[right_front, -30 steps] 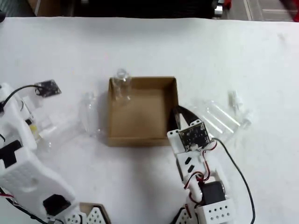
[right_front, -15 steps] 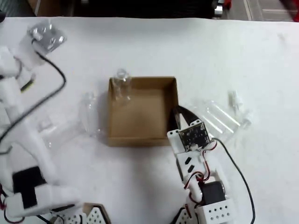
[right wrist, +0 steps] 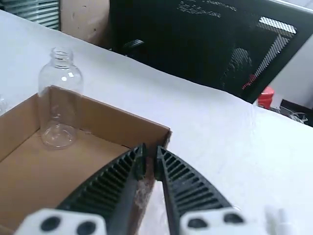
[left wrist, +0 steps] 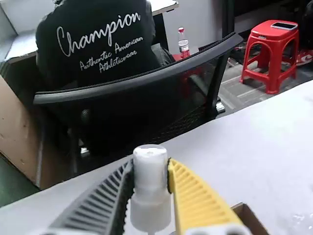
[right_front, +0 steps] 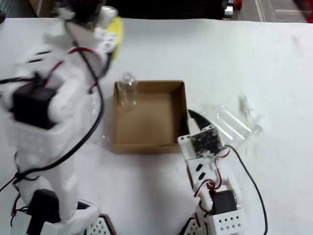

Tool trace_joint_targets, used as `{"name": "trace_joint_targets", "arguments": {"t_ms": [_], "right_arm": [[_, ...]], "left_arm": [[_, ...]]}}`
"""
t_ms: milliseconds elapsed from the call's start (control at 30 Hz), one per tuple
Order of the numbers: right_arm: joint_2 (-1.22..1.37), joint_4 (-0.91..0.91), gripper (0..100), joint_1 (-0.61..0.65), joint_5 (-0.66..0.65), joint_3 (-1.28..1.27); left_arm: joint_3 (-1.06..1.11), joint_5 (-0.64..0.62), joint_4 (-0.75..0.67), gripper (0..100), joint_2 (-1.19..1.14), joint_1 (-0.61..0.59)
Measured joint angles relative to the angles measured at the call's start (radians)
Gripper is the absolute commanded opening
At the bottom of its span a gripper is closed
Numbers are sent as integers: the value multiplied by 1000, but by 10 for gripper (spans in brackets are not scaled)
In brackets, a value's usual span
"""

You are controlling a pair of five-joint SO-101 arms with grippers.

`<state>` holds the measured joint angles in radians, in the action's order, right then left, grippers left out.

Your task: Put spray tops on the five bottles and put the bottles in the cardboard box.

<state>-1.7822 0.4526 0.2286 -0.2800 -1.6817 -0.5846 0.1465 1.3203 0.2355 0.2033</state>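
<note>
- Cardboard box (right_front: 146,147) at mid-table holds one clear bottle (right_front: 128,90), standing upright and uncapped in its far left corner.
- Two more clear bottles (right_front: 230,122) lie side by side to the right of the box, with two white spray tops (right_front: 244,104) just to their right.
- Left gripper (left wrist: 150,166), raised over the table's far left, clamps one white spray top (left wrist: 150,196) between its grey and yellow jaws.
- Right gripper (right wrist: 149,155) hangs by the box's right wall, jaws drawn almost together with nothing between them.
</note>
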Motion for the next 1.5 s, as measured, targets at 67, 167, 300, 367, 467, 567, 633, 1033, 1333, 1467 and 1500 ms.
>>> {"name": "trace_joint_targets", "arguments": {"t_ms": [67,167,300,367,467,567,633,1033,1333,1467,1500], "right_arm": [[0,-3,19,-28,0,0],[0,-3,19,-35,0,0],[0,-3,21,-34,0,0],[0,-3,21,-34,0,0],[0,-3,21,-34,0,0],[0,-9,21,-34,0,0],[0,-9,21,-34,0,0],[0,-9,21,-34,0,0],[0,-9,21,-34,0,0],[0,-9,21,-34,0,0],[0,-9,21,-34,0,0]], "left_arm": [[107,-74,-97,24,0,8],[278,-173,-245,24,0,2],[456,-272,-445,24,-2,-9],[514,-273,-543,24,-2,-12],[531,-221,-631,24,-2,-9],[531,-175,-692,24,-2,-9],[531,-169,-712,24,-2,-9],[539,-164,-726,24,-32,-15],[600,-161,-741,24,-34,-17],[600,-161,-741,24,-40,-17],[600,-161,-746,24,-52,-17]]}}
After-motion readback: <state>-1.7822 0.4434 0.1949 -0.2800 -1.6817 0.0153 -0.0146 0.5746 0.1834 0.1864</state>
